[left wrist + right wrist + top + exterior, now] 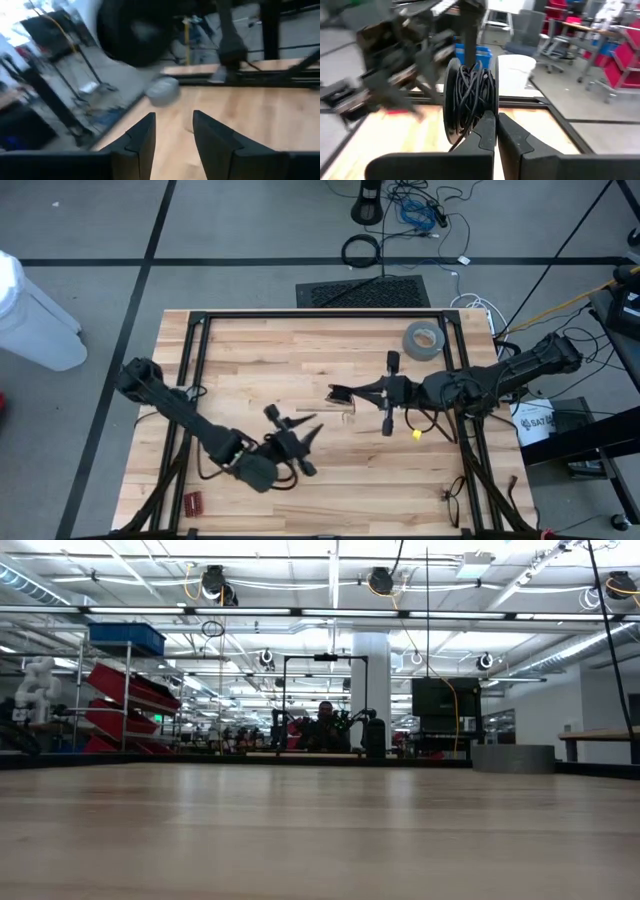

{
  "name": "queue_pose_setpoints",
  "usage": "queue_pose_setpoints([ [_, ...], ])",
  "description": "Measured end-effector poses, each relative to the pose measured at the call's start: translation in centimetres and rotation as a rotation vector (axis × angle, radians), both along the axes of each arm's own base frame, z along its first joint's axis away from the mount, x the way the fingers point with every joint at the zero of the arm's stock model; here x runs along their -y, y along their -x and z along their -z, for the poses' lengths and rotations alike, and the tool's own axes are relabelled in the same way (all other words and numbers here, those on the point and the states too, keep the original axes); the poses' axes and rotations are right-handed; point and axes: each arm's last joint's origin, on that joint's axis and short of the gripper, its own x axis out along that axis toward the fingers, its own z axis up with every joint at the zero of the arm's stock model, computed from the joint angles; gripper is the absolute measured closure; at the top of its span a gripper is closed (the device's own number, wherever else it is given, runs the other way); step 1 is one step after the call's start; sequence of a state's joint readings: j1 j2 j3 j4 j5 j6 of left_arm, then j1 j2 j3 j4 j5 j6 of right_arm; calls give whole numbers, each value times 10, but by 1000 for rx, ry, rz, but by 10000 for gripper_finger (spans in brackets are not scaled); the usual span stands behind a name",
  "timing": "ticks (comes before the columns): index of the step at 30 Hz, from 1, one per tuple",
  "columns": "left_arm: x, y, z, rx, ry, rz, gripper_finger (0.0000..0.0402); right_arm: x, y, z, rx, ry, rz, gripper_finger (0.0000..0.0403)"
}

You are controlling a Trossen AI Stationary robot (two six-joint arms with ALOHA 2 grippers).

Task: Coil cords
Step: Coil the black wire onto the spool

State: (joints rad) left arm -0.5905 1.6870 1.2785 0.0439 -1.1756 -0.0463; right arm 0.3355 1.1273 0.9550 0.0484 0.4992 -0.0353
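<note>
The cords [470, 95] form a tight coil of thin black wire that stands upright just ahead of my right gripper [492, 120], which is shut on it. In the high view this gripper [338, 393] reaches level from the table's right side to the table's middle, above the wood. My left gripper [305, 442] hovers near the table's front centre, to the near left of the coil, and points toward the right. It stands open [172, 117] with nothing between its fingers. Neither arm shows in the low view. My right gripper pinches the coil's lower edge [481, 116] between its two shut fingers. The fingers come in level from the table's right side. The coil stands upright above the fingertips, lifted clear of the table. The fingers hide how many turns of wire they hold.
A grey tape roll [423, 340] lies at the table's far right, also seen as the tape roll [162, 91] in the left wrist view. A small red object [192, 502] sits at the near left, and a yellow bit [416, 434] lies below the right arm. Black frame rails [320, 314] border the table.
</note>
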Motion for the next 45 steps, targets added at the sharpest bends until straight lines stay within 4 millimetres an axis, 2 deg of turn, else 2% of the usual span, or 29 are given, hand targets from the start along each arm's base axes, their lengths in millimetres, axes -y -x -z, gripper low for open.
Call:
queue_pose_setpoints([
  [3, -5, 11, -20, -5, -60, -9, 265, -2, 0, 0, -3, -1, -57, 403],
  [7, -18, 19, -49, 39, -20, 127, 265, -2, 0, 0, -7, 19, -95, 403],
  [12, -29, 20, -63, 42, -37, 272, 265, -3, 0, 0, -11, 38, -116, 403],
  [15, -36, 16, -65, 42, -38, 329, 265, -3, -1, 1, -15, 48, -117, 403],
  [21, -48, 8, -62, 22, -57, 296, 265, -3, -1, 1, -18, 53, -118, 403],
  [34, -59, 1, -60, 10, -60, 329, 268, -3, -1, 1, -18, 61, -118, 403],
  [37, -59, 1, -60, -9, -90, 333, 293, -3, -1, 1, -18, 61, -118, 403],
  [42, -60, 0, -60, -14, -98, 338, 380, -3, -1, 1, -18, 61, -115, 403],
  [45, -60, 0, -59, -15, -98, 339, 390, -3, -1, 1, -18, 62, -111, 403],
])
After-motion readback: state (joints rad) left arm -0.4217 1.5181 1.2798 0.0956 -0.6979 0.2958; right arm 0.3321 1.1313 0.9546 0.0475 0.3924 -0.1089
